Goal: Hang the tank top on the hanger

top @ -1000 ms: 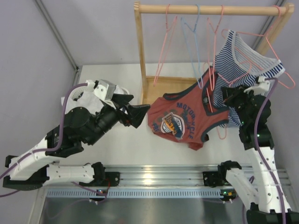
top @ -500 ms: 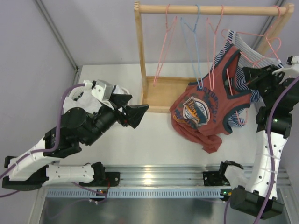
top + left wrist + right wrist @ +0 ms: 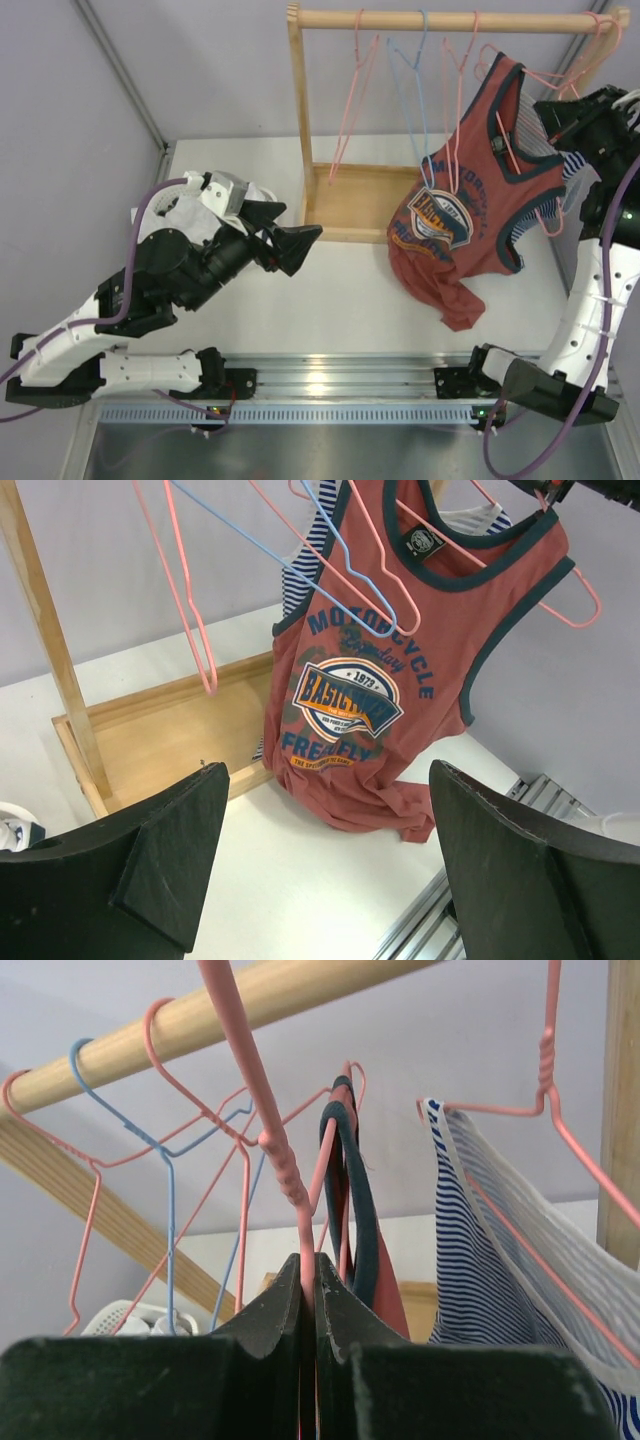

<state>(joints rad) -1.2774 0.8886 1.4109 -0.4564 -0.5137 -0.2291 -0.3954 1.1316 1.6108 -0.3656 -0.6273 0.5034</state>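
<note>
The rust-red tank top [image 3: 455,215] with its round blue-and-white print hangs on the pink hanger [image 3: 505,148], lifted near the right end of the wooden rod [image 3: 450,18]. Its hem [image 3: 400,815] trails on the white table. My right gripper [image 3: 552,110] is shut on the hanger [image 3: 285,1175], pinching the wire just below the twisted neck, with the hook rising toward the rod [image 3: 250,1000]. The tank top's navy-trimmed strap [image 3: 350,1190] hangs just behind the fingers. My left gripper [image 3: 292,235] is open and empty, to the left of the tank top [image 3: 350,700].
The wooden rack has an upright post [image 3: 297,120] and a base tray [image 3: 350,200]. Spare pink hangers [image 3: 350,110] and a light blue hanger [image 3: 408,90] hang on the rod. A striped tank top [image 3: 490,1260] hangs at the right. A white cloth [image 3: 190,205] lies behind the left arm.
My right arm has raised the hanger and tank top up and to the right, to just under the rod. The left arm has stayed still.
</note>
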